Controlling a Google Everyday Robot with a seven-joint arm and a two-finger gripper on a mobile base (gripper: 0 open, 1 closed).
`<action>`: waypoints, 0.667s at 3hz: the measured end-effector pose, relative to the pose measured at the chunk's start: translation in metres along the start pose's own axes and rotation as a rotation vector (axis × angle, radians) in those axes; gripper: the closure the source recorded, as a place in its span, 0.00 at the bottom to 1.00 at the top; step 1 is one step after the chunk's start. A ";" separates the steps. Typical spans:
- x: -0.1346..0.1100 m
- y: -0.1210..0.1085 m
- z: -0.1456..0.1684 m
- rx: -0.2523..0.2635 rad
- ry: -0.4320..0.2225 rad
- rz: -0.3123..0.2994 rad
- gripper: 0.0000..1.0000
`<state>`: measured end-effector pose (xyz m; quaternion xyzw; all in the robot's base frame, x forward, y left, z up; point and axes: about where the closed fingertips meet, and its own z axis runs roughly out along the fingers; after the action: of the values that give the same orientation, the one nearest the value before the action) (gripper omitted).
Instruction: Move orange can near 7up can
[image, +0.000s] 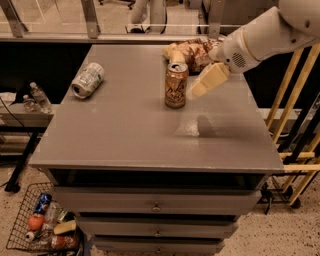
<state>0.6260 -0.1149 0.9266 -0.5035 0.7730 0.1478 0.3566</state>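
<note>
One camera looks down from above and in front of the table (150, 140), tilted steeply and facing its far edge. It stands fairly near: the top fills the middle of the frame, with the drawers (155, 205) below and a basket (22, 210) on the floor at lower left. The arm enters from the upper right corner. The gripper (202, 84) hangs over the top's right half, just right of the orange can (176, 86). The 7up can (88, 80) lies at far left.
</note>
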 end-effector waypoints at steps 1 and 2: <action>-0.016 0.004 0.019 -0.033 -0.028 -0.011 0.00; -0.034 0.016 0.037 -0.087 -0.050 -0.041 0.00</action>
<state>0.6351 -0.0637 0.9223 -0.5304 0.7462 0.1864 0.3566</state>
